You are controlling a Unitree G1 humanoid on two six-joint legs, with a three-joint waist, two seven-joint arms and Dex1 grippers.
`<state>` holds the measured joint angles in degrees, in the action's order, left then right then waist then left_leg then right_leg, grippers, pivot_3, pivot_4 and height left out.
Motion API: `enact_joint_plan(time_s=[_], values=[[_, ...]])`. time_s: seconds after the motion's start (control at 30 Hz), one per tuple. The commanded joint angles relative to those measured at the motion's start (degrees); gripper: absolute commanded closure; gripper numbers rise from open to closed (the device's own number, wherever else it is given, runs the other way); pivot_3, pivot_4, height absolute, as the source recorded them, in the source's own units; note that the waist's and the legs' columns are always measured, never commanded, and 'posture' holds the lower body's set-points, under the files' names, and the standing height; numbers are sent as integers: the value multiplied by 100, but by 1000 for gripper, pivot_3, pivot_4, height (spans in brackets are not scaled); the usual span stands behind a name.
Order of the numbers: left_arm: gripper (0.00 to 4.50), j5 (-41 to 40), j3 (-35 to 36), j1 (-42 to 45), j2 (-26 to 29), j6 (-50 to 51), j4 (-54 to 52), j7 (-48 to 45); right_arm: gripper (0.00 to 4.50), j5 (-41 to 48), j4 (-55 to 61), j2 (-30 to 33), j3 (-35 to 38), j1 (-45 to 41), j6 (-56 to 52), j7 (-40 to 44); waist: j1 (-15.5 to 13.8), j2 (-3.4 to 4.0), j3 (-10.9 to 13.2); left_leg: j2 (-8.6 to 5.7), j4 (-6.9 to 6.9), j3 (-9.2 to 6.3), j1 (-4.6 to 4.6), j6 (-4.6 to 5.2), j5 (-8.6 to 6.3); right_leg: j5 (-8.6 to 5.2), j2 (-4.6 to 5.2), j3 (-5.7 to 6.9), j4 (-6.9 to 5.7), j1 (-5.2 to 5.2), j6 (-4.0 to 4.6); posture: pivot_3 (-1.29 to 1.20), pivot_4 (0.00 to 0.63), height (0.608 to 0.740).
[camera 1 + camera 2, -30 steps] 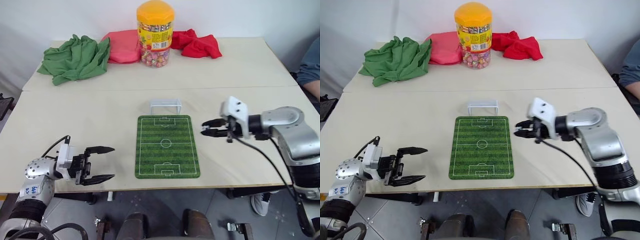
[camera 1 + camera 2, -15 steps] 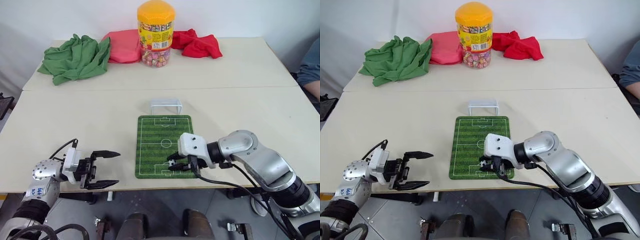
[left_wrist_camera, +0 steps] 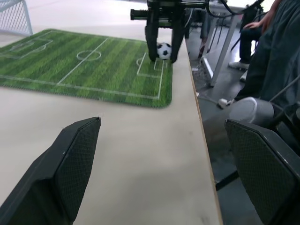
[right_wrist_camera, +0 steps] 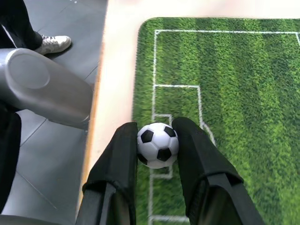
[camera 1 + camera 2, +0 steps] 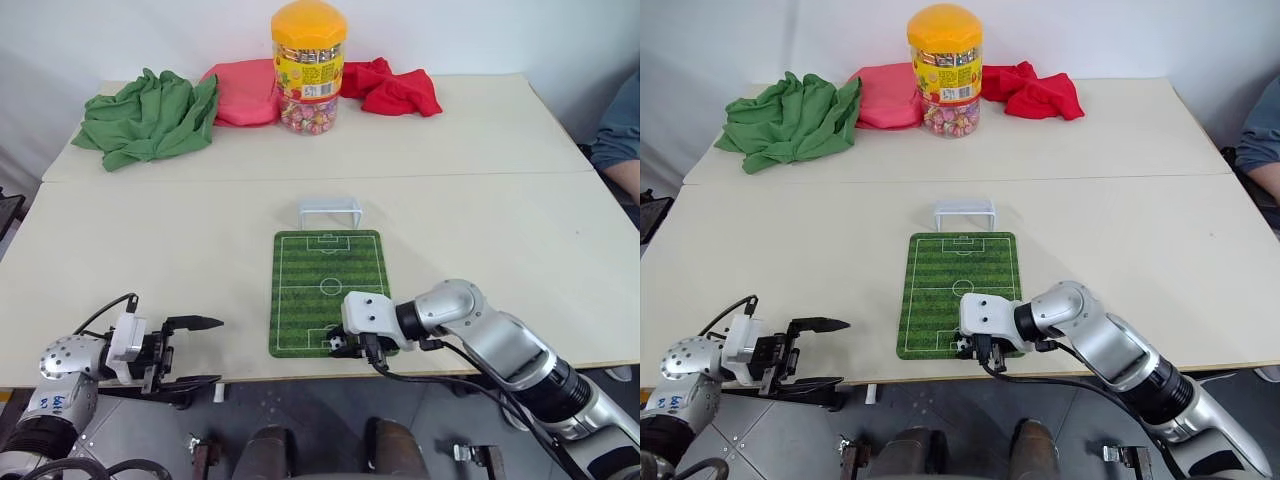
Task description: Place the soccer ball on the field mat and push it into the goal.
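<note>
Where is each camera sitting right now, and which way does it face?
Head stereo pair: looks forward and down over the striped green field mat and small white plastic goal; both arms show.
Left wrist: low at the table edge, looking across; its left hand open.
Right wrist: looks down along the right hand shut on the tiny black-and-white soccer ball.
Every view shares mat and ball.

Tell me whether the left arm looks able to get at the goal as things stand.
Probably yes, though it is a long way. The left tool hangs open off the table's near edge, and the table between it and the goal is bare. The right tool sits at the field mat's near end, out of that path.
</note>
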<state>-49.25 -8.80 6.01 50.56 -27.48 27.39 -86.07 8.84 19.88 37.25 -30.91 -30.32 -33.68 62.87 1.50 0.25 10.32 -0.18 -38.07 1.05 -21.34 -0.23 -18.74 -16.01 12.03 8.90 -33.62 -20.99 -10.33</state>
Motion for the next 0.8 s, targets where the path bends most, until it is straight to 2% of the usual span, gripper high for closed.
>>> enact_joint_plan(time_s=[0.03, 0.4, 0.7, 0.8], values=[[0, -113, 204, -158, 158, -107, -159, -643, 3645, -66, -142, -100, -38, -108, 270, 134, -1, 0, 0, 0, 0, 0, -1, 0, 0, 0, 0, 0, 0, -1, 0, 0, 150, 740], [0, -87, 505, -163, 37, -25, -134, -643, 3645, -210, -449, -155, -47, -103, 528, 318, 5, -1, 0, 2, 1, 8, 0, -1, 0, 0, 0, 0, -3, -5, 0, 0, 150, 740], [0, -2, 540, -20, -92, -9, -64, -643, 761, -198, -417, -153, 37, -147, 596, 423, 4, -1, -1, 3, 1, 10, 0, -1, 0, 0, 0, 0, -5, -6, 1, 0, 150, 740], [0, 19, 541, 11, -124, 2, -49, -643, 761, -168, -404, -198, 101, -196, 547, 385, 4, -1, -1, 3, 1, 11, 0, -1, 0, 0, 0, -1, -6, -8, 1, 0, 150, 740]])
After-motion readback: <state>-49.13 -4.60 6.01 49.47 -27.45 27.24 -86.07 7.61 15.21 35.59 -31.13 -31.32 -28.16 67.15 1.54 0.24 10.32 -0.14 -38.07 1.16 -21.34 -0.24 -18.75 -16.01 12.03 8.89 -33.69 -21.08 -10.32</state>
